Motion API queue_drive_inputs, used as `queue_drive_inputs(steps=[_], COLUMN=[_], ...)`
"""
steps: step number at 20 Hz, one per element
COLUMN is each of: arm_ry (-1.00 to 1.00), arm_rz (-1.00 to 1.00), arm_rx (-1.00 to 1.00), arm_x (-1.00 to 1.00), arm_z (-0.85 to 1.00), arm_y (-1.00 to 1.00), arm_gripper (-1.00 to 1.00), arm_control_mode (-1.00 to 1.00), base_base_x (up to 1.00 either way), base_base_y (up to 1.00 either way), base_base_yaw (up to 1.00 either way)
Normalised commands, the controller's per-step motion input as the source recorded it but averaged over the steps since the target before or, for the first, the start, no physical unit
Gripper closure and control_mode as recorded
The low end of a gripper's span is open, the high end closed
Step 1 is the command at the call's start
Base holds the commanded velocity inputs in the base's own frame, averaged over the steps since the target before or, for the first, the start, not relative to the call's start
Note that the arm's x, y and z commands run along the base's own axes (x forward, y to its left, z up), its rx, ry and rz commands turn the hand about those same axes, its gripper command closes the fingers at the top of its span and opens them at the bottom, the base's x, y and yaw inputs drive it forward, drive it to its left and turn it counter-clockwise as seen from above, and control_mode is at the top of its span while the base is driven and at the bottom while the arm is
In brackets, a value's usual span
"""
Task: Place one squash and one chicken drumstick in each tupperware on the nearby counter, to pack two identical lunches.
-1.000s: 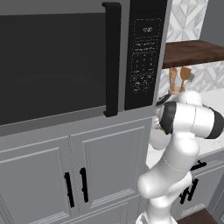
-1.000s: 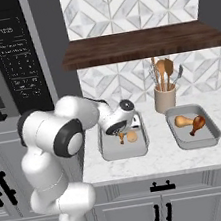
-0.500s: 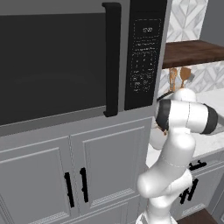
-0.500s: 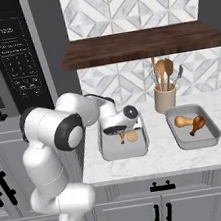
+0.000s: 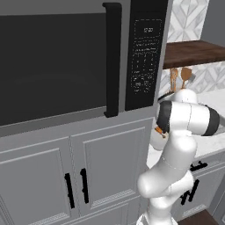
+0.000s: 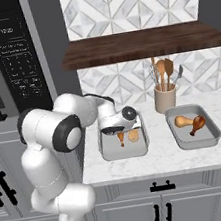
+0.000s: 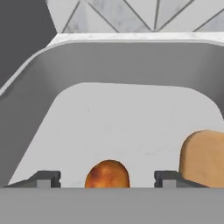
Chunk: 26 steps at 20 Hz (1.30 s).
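Even, soft rendered light; sharp, no glare.

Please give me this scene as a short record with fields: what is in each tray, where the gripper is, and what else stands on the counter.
left tray: one orange drumstick and one tan squash
right tray: one squash and one dark drumstick
gripper: over the left tray, open, the orange drumstick lies between its fingers
cup: utensils in it, behind the right tray
counter: white, carries both trays
task state: each tray has one squash and one drumstick
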Motion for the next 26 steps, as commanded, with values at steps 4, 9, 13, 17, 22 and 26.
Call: queue_drive_inputs(steps=[4, 9, 13, 17, 22, 26], arm_ry=[-0.02, -0.09, 0.01, 0.22, 0.13, 0.00], arm_rz=[0.00, 0.00, -0.08, -0.15, -0.11, -0.07], arm_rx=[0.00, 0.00, -0.06, -0.10, -0.02, 0.01], arm_x=[-0.16, -0.78, -0.97, -0.71, -0.80, -1.00], arm_z=[0.45, 0.75, 0.84, 1.00, 1.00, 1.00], arm_y=[0.00, 0.00, -0.04, -0.06, -0.09, -0.01], arm_gripper=[-1.00, -1.00, -1.00, -1.00, -1.00, -1.00], arm_control_mode=[-1.00, -1.00, -1.00, -1.00, -1.00, -1.00], base_base_x=[0.00, 0.00, 0.00, 0.00, 0.00, 0.00], base_base_y=[0.00, 0.00, 0.00, 0.00, 0.00, 0.00], base_base_yaw=[0.00, 0.00, 0.00, 0.00, 0.00, 0.00])
